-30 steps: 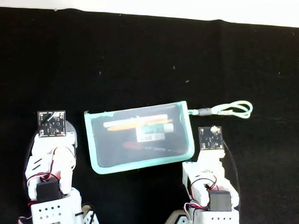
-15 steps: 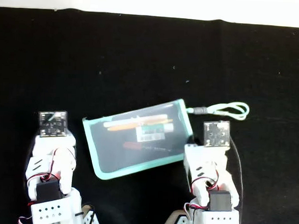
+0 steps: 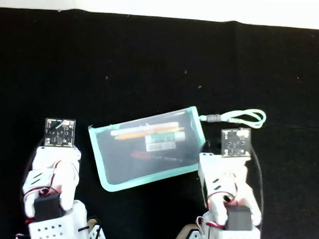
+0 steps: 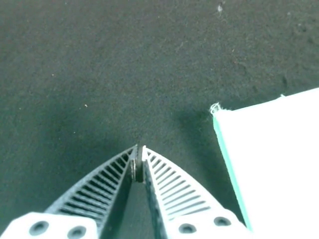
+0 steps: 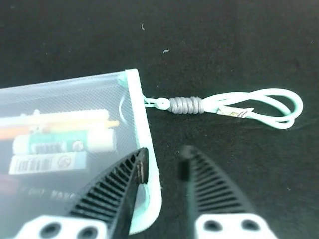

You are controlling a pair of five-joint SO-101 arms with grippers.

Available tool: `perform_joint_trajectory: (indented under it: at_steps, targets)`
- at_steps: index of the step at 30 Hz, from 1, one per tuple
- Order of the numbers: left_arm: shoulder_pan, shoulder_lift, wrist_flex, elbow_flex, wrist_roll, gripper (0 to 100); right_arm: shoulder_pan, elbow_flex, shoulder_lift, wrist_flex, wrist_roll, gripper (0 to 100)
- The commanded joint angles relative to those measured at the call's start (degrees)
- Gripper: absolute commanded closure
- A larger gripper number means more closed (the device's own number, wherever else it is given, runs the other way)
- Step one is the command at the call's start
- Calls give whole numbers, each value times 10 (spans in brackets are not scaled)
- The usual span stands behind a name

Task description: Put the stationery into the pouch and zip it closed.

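Our right hand (image 5: 163, 162) gapes apart at the pouch's (image 5: 65, 99) corner, one side over its edge; our left hand (image 4: 138, 160), pressed together, hovers over the bench (image 4: 99, 74) beside it.

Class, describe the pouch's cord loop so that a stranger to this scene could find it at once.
On the black table lies a clear, mint-edged pouch. From its far right corner trails the cord loop: the one thin mint string outside the pouch, joined by a grey wound collar.
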Motion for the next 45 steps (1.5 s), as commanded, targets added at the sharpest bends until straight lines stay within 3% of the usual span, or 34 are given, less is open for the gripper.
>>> perform_joint_trajectory:
  at_steps: [1, 5, 12, 22, 27, 34, 40, 45]
  targets:
    - [0, 1, 6, -25, -43, 966, 2, -65, -4, 65, 62, 825]
    - [-1, 2, 9, -37, -100, 966, 5, -119, -3, 138, 100, 825]
    - [-33, 3, 11, -116, -105, 965, 6, -160, 81, 136, 165, 825]
    - [-31, 4, 85, -197, -105, 965, 3, -387, 325, 240, 164, 822]
    - [-31, 17, 108, -195, -105, 854, 5, -477, 433, 298, 164, 822]
    - [-35, 216, 104, -243, -153, 815, 25, -556, 491, 325, 163, 810]
    - [-32, 448, 108, -399, -150, 815, 123, -558, 494, 284, 167, 617]
    - [-31, 576, 111, -480, -150, 815, 166, -557, 495, 244, 168, 631]
